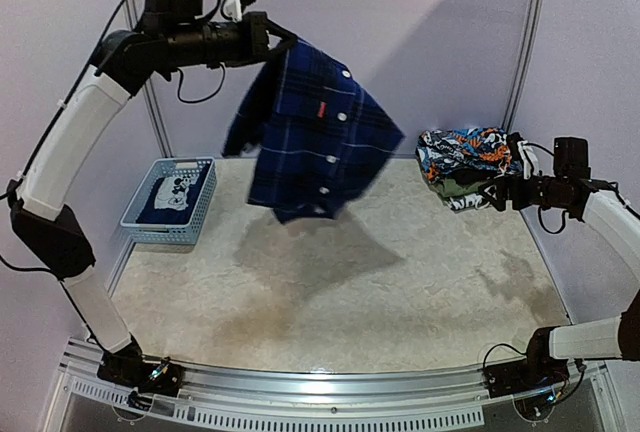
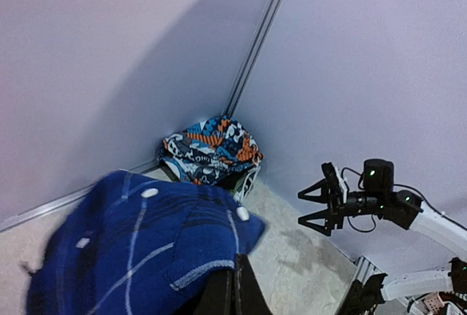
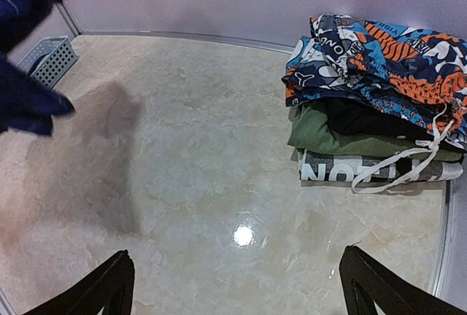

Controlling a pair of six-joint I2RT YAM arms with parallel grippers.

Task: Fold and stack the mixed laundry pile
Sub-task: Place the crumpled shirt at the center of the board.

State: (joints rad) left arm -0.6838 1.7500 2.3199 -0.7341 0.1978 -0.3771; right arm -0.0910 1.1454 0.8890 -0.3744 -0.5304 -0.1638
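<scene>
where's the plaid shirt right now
Top view: the plaid shirt hangs in the air from the left gripper, above the far middle of the table, between the basket at left and the folded stack at right.

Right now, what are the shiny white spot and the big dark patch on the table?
Top view: the plaid shirt, hanging from the left gripper, throws that dark shadow on the table. Right wrist view: the white spot is light glaring off the glossy surface. Left wrist view: the shirt's left edge looks blurry.
</scene>
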